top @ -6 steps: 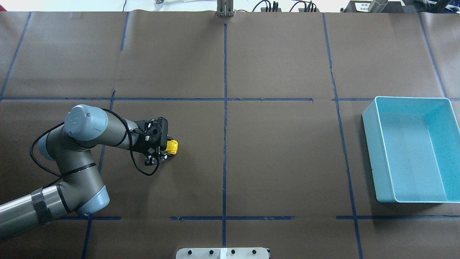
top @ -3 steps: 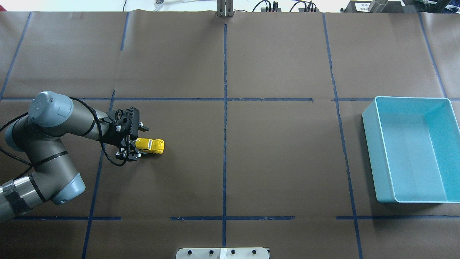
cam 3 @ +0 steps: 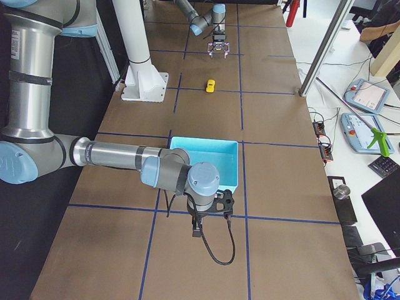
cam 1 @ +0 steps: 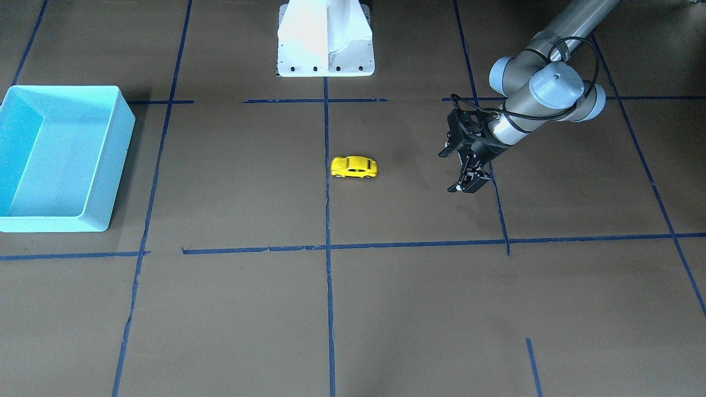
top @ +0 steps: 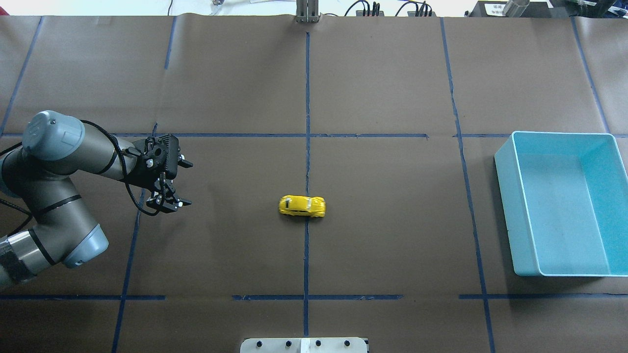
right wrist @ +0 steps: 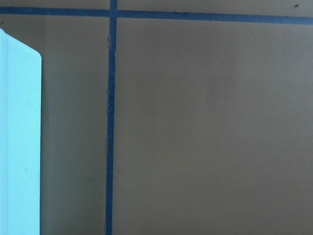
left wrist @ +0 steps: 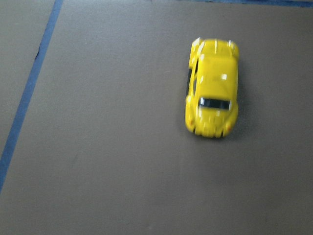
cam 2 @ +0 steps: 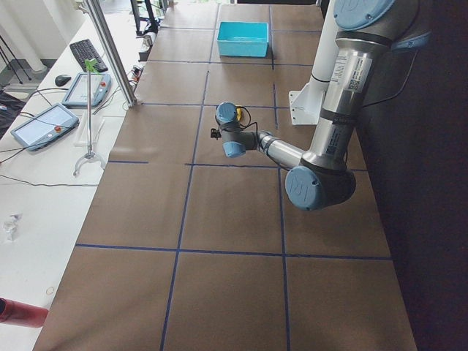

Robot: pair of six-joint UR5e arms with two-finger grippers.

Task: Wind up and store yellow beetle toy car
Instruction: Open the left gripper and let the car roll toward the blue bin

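Observation:
The yellow beetle toy car (top: 301,206) stands free on its wheels on the brown table, across the middle blue tape line. It also shows in the front view (cam 1: 354,167), the right side view (cam 3: 211,85) and, blurred, in the left wrist view (left wrist: 212,88). My left gripper (top: 170,201) points down, open and empty, well to the car's left (cam 1: 468,185). My right gripper (cam 3: 195,234) shows only in the right side view, near the light blue bin (top: 505,166); it is open.
The light blue bin (cam 1: 118,160) is empty at the table's right end, and its rim shows in the right wrist view (right wrist: 19,147). Blue tape lines (top: 306,122) split the brown table cover into squares. The white robot base (cam 1: 325,38) stands at the table's near edge.
My left gripper pulled the car leftward, then let it go. The car has rolled right to the middle tape line. The gripper has drawn back left, empty.

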